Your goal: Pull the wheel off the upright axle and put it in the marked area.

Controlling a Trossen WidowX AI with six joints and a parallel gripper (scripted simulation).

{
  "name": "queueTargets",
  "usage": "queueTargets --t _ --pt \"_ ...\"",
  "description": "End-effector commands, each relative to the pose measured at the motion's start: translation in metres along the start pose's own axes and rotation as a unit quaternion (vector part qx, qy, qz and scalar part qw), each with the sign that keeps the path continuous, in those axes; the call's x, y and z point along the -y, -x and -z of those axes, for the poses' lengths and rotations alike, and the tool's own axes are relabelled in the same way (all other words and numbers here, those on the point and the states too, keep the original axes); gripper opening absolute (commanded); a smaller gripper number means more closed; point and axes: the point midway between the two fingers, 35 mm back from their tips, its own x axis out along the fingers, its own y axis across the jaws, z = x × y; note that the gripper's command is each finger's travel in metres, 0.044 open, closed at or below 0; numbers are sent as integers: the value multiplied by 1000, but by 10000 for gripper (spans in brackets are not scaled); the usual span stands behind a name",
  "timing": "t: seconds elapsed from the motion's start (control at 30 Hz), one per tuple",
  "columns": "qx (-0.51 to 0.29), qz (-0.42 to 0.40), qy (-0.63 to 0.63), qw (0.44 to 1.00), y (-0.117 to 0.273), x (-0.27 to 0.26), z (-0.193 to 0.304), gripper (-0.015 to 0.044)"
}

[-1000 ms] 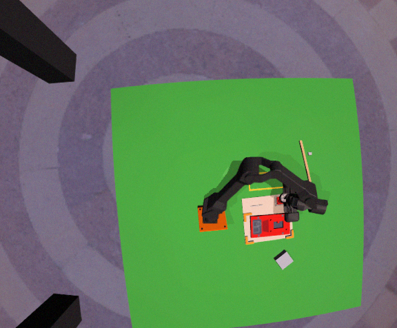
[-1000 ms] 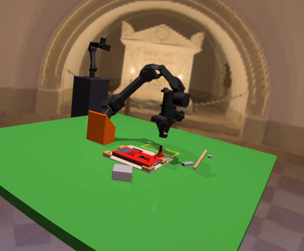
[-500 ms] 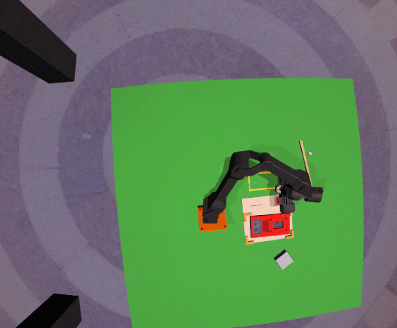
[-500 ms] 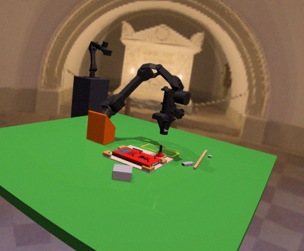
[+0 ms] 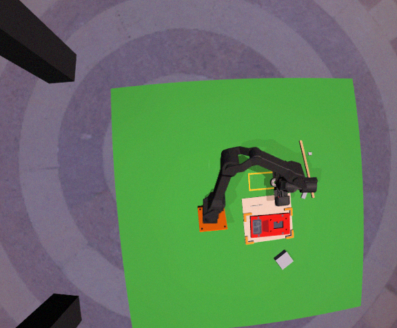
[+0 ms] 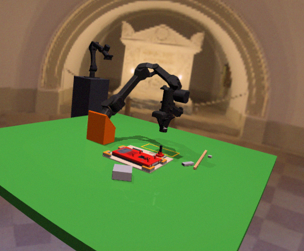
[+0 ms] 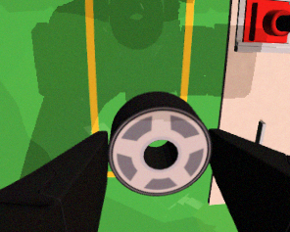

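High above the green table (image 6: 65, 189), clamped between the two dark fingers of the pincer (image 7: 161, 151): the wheel (image 7: 161, 154), grey hub face toward the wrist lens, free of the axle (image 6: 160, 148) and carried well clear of the surface.

To the pincer's left in the wrist view, the long yellow side of the marked area (image 7: 137, 32); directly beyond the wheel, the rectangle's green interior, darkened by the arm's shadow. To the right, the pale base board (image 7: 251, 104) and the red axle mount (image 7: 261, 21), bare black post pointing away.

Best carried a little further toward the rectangle's middle before lowering, since the wheel appears to hang over the near yellow edge rather than well inside. Then straight down, slowly, without tilting, until the wheel rests on the table. Only then spread the fingers fully and lift straight up, keeping both fingers off the rim so nothing gets nudged or rolled over the line. Risk, as judged: a round part dropped early may roll out.
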Motion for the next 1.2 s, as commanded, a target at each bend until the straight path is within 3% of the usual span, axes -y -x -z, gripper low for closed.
queueTargets --t 0.0,0.37,0.8,1.03,1.17 --pt "-2 -3 -5 1000 -4 -2 4 0" --pt "-2 -3 -5 1000 -29 -2 3 0" --pt "-2 -5 -5 1000 -102 -3 4 0" --pt "-2 -5 -5 1000 -105 -3 4 0" --pt "-1 -6 0 1000 -102 -5 3 105"
